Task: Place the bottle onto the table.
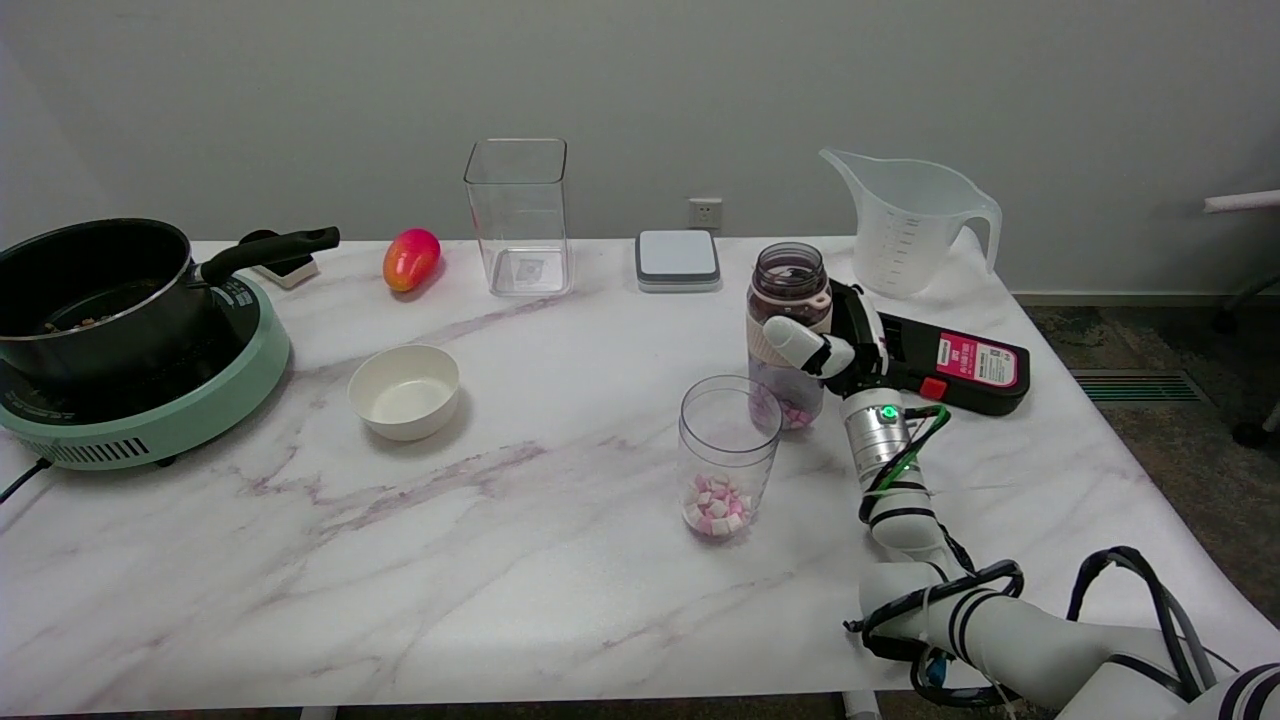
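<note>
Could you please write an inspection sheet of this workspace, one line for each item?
Surface: white marble-pattern table, no spills seen.
Job's things: bottle upright, some pink and white pieces inside; whether its base touches the table cannot be told.
Clutter: cup with pieces, white bowl, pot on green cooker, mango, clear container, measuring jug, small scale, black device.
Hands: right hand grips the bottle.
Cables: black and green cables along right arm.
Surroundings: wall socket.

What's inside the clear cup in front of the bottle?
Small pink and white cubes lie at the bottom of the cup; the rest is empty. Nothing covers them.
</note>
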Robot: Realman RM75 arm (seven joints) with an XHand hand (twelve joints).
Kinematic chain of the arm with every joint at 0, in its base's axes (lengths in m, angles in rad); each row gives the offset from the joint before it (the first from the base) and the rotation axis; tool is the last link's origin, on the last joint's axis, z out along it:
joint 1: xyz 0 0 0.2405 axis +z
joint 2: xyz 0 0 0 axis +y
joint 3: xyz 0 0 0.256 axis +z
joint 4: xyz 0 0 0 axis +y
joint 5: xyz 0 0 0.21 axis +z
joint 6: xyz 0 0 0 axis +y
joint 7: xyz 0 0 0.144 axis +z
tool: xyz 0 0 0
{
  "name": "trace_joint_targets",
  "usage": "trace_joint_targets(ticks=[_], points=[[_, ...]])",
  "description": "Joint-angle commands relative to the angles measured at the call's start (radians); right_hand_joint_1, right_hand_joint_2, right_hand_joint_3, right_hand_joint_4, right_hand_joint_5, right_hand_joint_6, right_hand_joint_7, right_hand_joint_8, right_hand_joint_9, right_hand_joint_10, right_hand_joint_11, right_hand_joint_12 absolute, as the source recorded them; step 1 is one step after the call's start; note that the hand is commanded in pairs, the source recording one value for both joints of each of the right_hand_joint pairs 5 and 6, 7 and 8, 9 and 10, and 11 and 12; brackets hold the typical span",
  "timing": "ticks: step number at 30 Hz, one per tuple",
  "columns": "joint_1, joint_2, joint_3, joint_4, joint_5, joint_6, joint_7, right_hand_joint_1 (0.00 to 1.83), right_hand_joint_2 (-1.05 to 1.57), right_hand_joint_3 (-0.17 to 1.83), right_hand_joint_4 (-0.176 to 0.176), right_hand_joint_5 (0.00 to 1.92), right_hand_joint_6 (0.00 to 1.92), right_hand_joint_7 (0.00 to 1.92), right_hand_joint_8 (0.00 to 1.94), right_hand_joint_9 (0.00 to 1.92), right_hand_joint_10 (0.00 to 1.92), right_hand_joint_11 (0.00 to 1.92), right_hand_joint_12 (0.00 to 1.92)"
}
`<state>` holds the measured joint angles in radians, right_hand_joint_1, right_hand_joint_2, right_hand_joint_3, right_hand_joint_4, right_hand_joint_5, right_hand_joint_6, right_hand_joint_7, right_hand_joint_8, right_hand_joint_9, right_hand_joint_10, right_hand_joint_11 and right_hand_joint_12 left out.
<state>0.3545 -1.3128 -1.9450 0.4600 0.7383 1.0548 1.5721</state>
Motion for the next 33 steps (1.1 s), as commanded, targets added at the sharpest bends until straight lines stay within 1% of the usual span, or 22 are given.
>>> trace_joint_targets(ticks=[1,4,6,9,11,13,18,19,24,28,33], points=[[-0.010,0.002,-0.001,0.003,0.001,0.003,0.004,1.23,0.69,0.92,0.000,1.46,1.46,1.78,1.78,1.52,1.52,1.32,1.32],[-0.013,0.002,-0.001,0.003,0.001,0.003,0.004,1.24,0.65,0.96,0.000,1.42,1.42,1.75,1.75,1.50,1.50,1.30,1.30],[-0.013,0.002,-0.001,0.003,0.001,0.003,0.004,1.24,0.55,1.04,0.000,1.38,1.38,1.72,1.72,1.49,1.49,1.29,1.29],[-0.015,0.004,-0.001,0.003,-0.001,0.002,0.004,1.24,0.47,1.10,0.000,1.33,1.33,1.68,1.68,1.46,1.46,1.27,1.27],[-0.016,0.005,-0.001,0.003,-0.001,0.002,0.004,1.24,0.44,1.12,0.000,1.30,1.30,1.66,1.66,1.45,1.45,1.26,1.26],[-0.016,0.007,-0.001,0.003,-0.001,0.003,0.004,1.24,0.32,1.19,0.000,1.24,1.24,1.61,1.61,1.41,1.41,1.23,1.23],[-0.018,0.007,-0.001,0.003,0.000,0.006,0.004,1.24,0.14,1.28,0.000,1.13,1.13,1.53,1.53,1.35,1.35,1.19,1.19],[-0.018,0.007,-0.001,0.003,0.000,0.006,0.004,1.25,0.01,1.28,0.000,1.03,1.03,1.47,1.47,1.28,1.28,1.16,1.16],[-0.019,0.007,-0.001,0.003,0.000,0.006,0.004,1.27,-0.19,1.29,0.000,0.93,0.93,1.40,1.40,1.16,1.16,1.11,1.11],[-0.019,0.007,-0.001,0.003,0.000,0.006,0.004,1.24,-0.30,1.31,0.000,0.88,0.88,1.37,1.37,1.06,1.06,1.04,1.04],[-0.022,0.008,0.000,0.004,0.000,0.009,0.004,1.24,-0.35,1.30,0.000,0.85,0.85,1.34,1.34,1.02,1.02,0.99,0.99]])
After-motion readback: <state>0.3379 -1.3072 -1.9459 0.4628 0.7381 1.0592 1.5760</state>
